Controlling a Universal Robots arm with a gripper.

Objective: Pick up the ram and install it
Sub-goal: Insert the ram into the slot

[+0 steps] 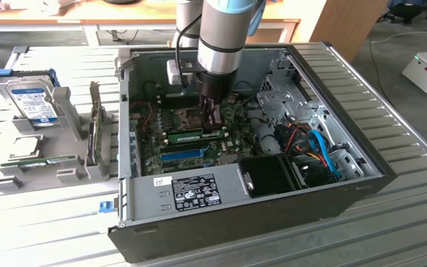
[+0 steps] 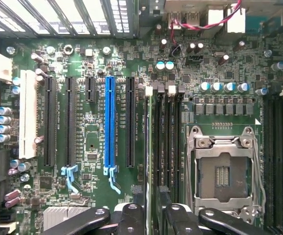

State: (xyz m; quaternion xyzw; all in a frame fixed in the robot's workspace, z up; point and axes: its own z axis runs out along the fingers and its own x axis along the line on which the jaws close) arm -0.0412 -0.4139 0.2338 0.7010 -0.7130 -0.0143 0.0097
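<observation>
A thin green ram stick (image 1: 193, 135) stands on edge in a memory slot of the motherboard inside the open computer case. In the wrist view the ram (image 2: 146, 142) shows edge-on as a narrow line beside black slots. My gripper (image 1: 215, 125) reaches down into the case right over one end of that stick. It is open, its dark fingers (image 2: 131, 218) standing apart on either side of the stick's line, gripper (image 2: 152, 215). I see no pad pressing on the ram. A second green stick (image 1: 46, 162) lies in the grey holder at the exterior view's left.
A silver hard drive (image 1: 34, 103) leans in the grey holder outside the case. On the board are a bright blue slot (image 2: 110, 122), black card slots and the metal CPU socket (image 2: 223, 169). Case walls (image 1: 128, 139), a drive cage and blue cables (image 1: 321, 150) close in around the arm.
</observation>
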